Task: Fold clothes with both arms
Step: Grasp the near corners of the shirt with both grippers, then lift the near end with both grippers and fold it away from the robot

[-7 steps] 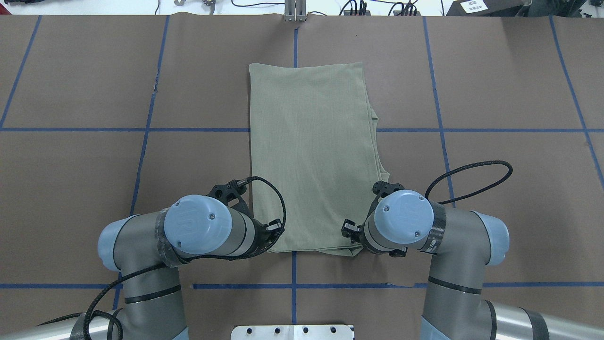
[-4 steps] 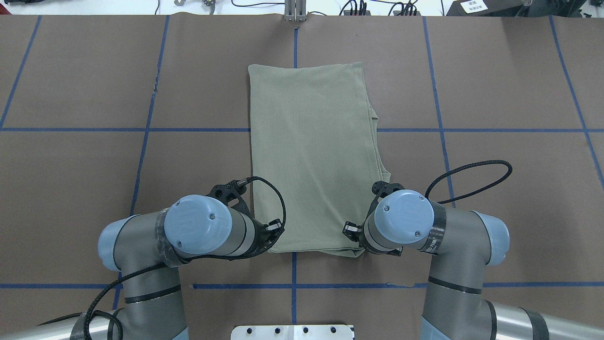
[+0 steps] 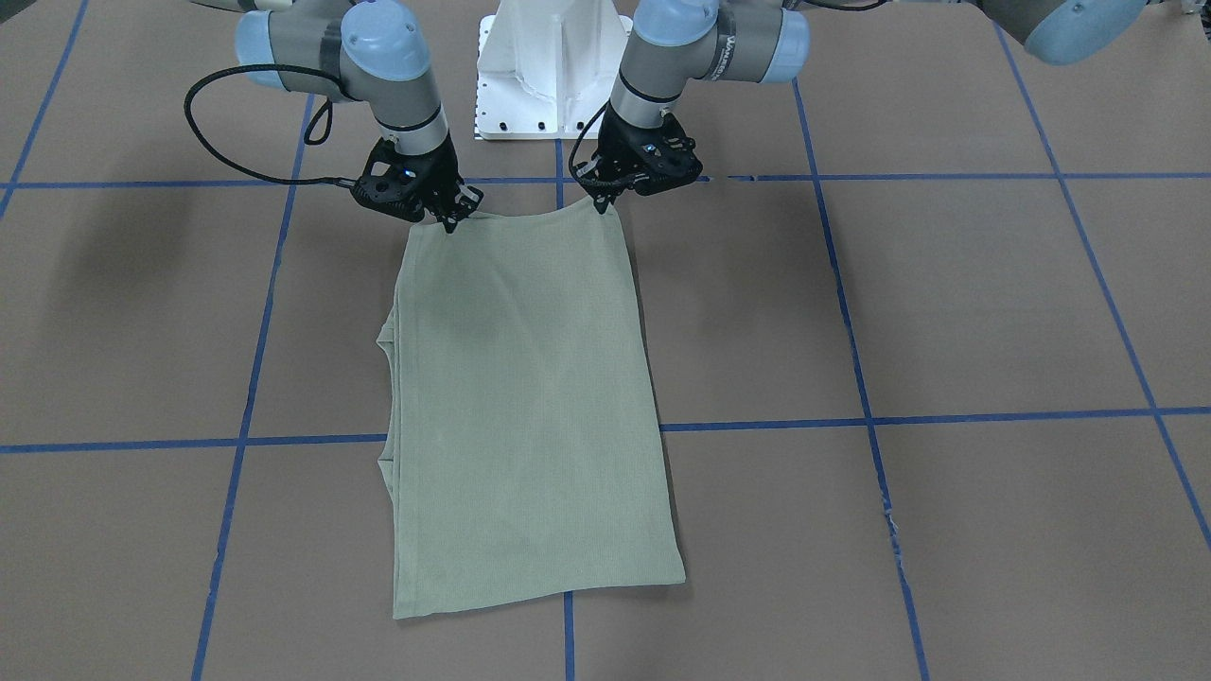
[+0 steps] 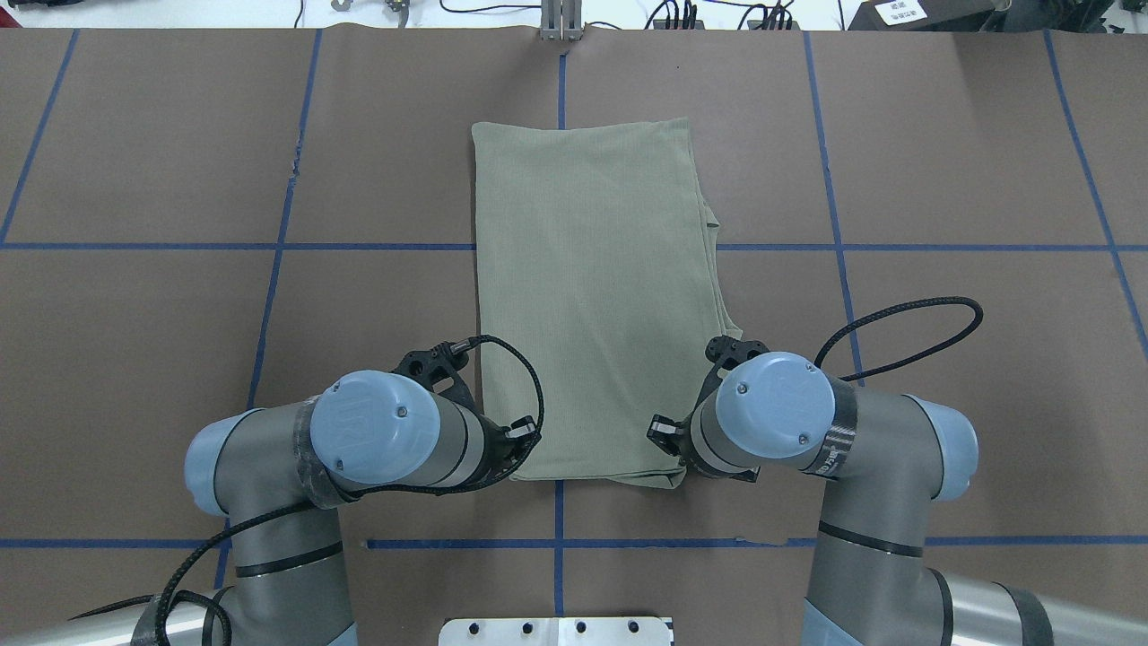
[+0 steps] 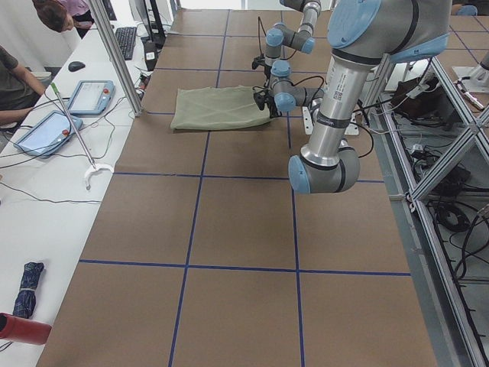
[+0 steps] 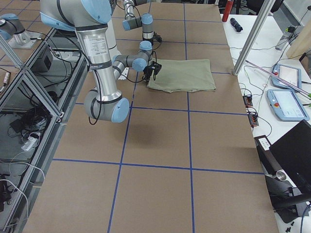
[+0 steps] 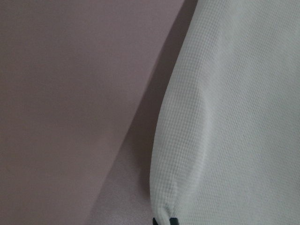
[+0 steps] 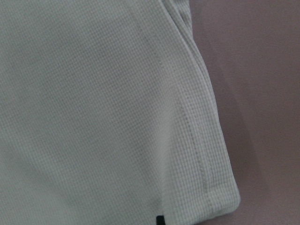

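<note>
In the overhead view the working ends of the left gripper and the right gripper are hidden under the blue wrist caps. In the wrist views only slivers of black fingertip are caught at the bottom edge. From the front-facing view each gripper is seen clamped on one near corner of the shirt, with the edge between them sagging slightly. The shirt is laid mid-table, folded into a long rectangle. Its long axis is pointed away from the robot along the centre tape line, and layered edges are shown on the robot's right side.
</note>
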Action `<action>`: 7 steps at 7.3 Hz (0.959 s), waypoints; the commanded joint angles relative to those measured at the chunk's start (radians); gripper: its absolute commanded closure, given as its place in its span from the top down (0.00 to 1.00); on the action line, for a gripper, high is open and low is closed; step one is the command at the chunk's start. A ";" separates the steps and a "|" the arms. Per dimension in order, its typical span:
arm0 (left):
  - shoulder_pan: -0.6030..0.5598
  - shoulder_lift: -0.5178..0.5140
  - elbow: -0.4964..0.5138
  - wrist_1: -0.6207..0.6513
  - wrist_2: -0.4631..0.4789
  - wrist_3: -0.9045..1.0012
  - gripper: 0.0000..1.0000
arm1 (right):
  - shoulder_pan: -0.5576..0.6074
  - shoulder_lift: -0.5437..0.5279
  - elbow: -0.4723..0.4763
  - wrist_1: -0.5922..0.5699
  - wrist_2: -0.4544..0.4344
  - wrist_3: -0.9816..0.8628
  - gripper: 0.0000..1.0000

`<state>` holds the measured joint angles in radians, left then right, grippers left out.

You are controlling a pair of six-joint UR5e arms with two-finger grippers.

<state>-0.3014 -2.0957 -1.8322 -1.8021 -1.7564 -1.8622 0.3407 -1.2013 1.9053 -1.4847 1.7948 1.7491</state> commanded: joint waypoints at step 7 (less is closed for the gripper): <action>0.125 0.098 -0.306 0.156 -0.008 0.015 0.00 | 0.061 -0.038 0.160 -0.003 0.265 -0.011 0.00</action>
<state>-0.1769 -1.9941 -2.1375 -1.6542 -1.7621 -1.8588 0.3645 -1.2448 2.0759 -1.4930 2.0594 1.7467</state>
